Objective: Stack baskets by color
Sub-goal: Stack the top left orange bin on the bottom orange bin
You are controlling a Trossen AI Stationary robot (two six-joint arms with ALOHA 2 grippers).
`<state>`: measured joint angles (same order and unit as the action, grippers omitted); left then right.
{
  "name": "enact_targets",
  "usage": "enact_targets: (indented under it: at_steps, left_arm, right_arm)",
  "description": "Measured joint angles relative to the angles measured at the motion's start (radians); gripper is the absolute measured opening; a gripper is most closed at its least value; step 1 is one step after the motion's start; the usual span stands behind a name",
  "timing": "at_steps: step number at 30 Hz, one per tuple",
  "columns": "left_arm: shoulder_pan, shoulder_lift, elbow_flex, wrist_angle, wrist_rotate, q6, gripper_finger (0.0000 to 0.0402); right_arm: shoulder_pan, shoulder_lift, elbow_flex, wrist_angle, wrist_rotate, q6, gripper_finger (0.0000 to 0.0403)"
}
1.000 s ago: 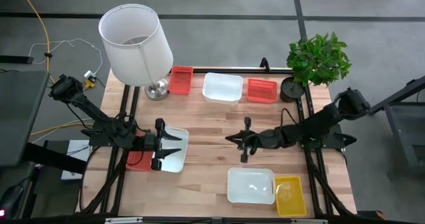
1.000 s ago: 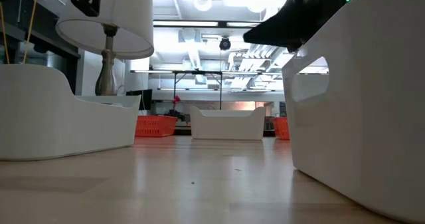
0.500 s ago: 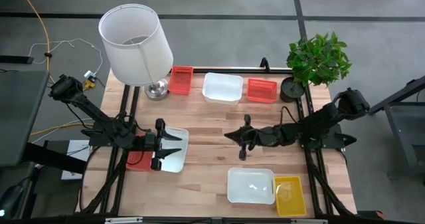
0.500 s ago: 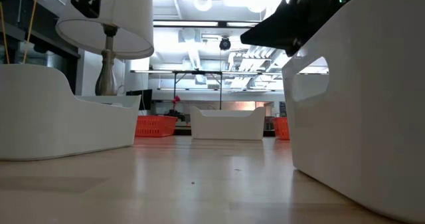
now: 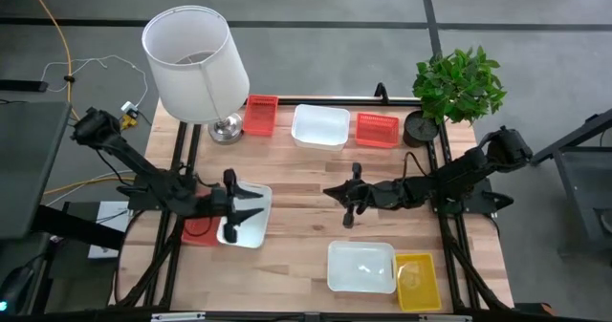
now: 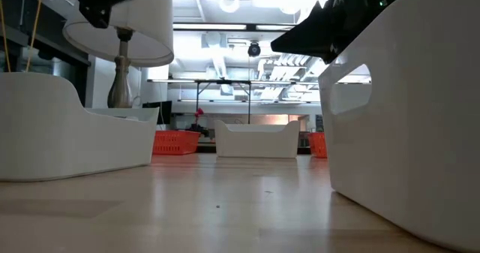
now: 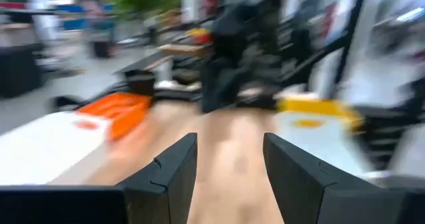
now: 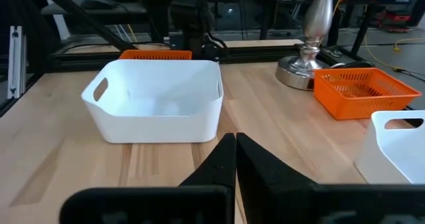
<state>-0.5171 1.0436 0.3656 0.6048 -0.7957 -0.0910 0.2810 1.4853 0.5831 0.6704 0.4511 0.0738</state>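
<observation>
left gripper [image 5: 251,215] is hovering spread over a white basket [image 5: 251,230]; right gripper [image 5: 349,205] is waiting mid-table, fingers pressed together.

Setting: robotics lab or workshop, open-plan.
Ceiling: exposed ducts and bright strip lights [image 6: 247,1] (low view).
Floor: bare grey concrete [image 5: 325,2], loose yellow cable [image 5: 63,50].
Bench: butcher-block table [image 5: 306,183] on a black frame.
Background: further workbenches [image 6: 225,84].

Wooden table [image 5: 306,183]: baskets [image 5: 319,127], lamp [image 5: 196,66]
</observation>
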Motion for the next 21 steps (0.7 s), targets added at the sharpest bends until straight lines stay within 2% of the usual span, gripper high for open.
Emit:
enact_targets:
  at_steps: [4,7,10,13,17,21]
  left_arm:
    - [0.054,0.089,0.120,-0.225,-0.144,0.007,0.0161]
    - [0.170,0.152,0.244,-0.499,-0.134,-0.002,0.0161]
    - [0.347,0.207,0.370,-0.838,0.001,-0.068,0.0161]
    - [0.540,0.268,0.452,-1.059,0.134,-0.083,0.0161]
    - [0.759,0.338,0.491,-1.126,0.276,0.022,0.0161]
    - [0.907,0.401,0.509,-1.124,0.364,0.138,0.0161]
  right_arm:
    - [0.000,0.000,0.000,0.000,0.000,0.000,0.0000]
    - [0.000,0.000,0.000,0.000,0.000,0.000,0.0000]
    - [0.000,0.000,0.000,-0.001,0.000,0.000,0.0000]
    - [0.000,0.000,0.000,-0.001,-0.001,0.013,0.0000]
    - [0.000,0.000,0.001,-0.010,-0.001,0.016,0.0000]
    - [0.000,0.000,0.001,-0.035,-0.002,0.016,0.0000]
